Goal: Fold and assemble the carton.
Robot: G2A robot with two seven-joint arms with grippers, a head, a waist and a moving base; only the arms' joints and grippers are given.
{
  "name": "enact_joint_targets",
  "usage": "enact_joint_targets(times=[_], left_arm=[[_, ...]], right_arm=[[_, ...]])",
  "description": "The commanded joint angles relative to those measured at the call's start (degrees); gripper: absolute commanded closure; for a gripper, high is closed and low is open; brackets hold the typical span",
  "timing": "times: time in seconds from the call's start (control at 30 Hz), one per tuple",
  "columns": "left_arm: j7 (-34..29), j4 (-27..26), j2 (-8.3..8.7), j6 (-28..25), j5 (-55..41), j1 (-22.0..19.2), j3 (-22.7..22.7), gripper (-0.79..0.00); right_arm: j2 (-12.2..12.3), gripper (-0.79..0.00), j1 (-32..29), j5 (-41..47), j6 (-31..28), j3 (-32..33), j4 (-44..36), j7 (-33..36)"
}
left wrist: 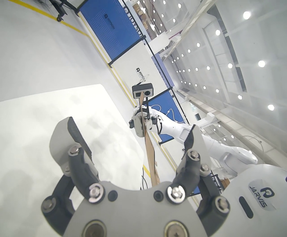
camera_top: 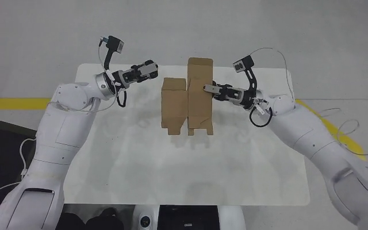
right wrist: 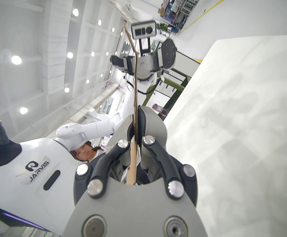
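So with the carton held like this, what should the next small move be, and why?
Probably bring the left gripper across to the carton, onto its free panel: that gripper is open and apart from it, while the right gripper is shut on the other panel.

Ceiling lamps (left wrist: 246,15) are flooding the scene brightly; the carton (camera_top: 172,106) is casting faint, soft shadows on the white table (camera_top: 230,172).
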Motion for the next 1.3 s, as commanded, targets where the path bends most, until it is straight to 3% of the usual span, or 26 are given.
enact_joint_targets(times=[0.0,0.27,0.73,0.8,0.9,1.1,1.27], left_arm=[[1.2,-0.6,0.10,0.0,0.9,1.3,-0.3,-0.785],[5.5,-3.6,0.23,1.0,5.0,6.1,-0.5,-0.785],[2.5,-6.8,-0.21,3.5,3.2,9.1,1.7,-0.785],[2.6,-6.9,-0.32,3.7,3.6,9.4,2.2,-0.720],[3.2,-6.9,-0.58,4.4,3.4,9.3,2.8,-0.385],[2.5,-7.6,-0.87,5.3,1.7,9.4,3.3,-0.305],[1.9,-7.9,-0.99,6.0,1.4,9.3,3.3,-0.139]], right_arm=[[0.1,0.000,-0.8,1.7,1.1,1.4,1.8,1.1],[-0.9,0.000,-2.9,1.8,3.4,5.2,6.2,-1.1],[-3.6,0.000,-4.7,-3.3,4.4,9.1,6.5,-4.1],[-3.9,0.000,-4.9,-3.5,4.2,9.9,6.7,-3.8],[-4.3,0.000,-5.2,-3.9,4.2,10.9,6.9,-3.1],[-5.2,0.000,-5.9,-4.9,4.7,12.6,7.5,-2.2],[-5.9,0.000,-6.2,-6.2,4.8,13.8,7.9,-1.4]])
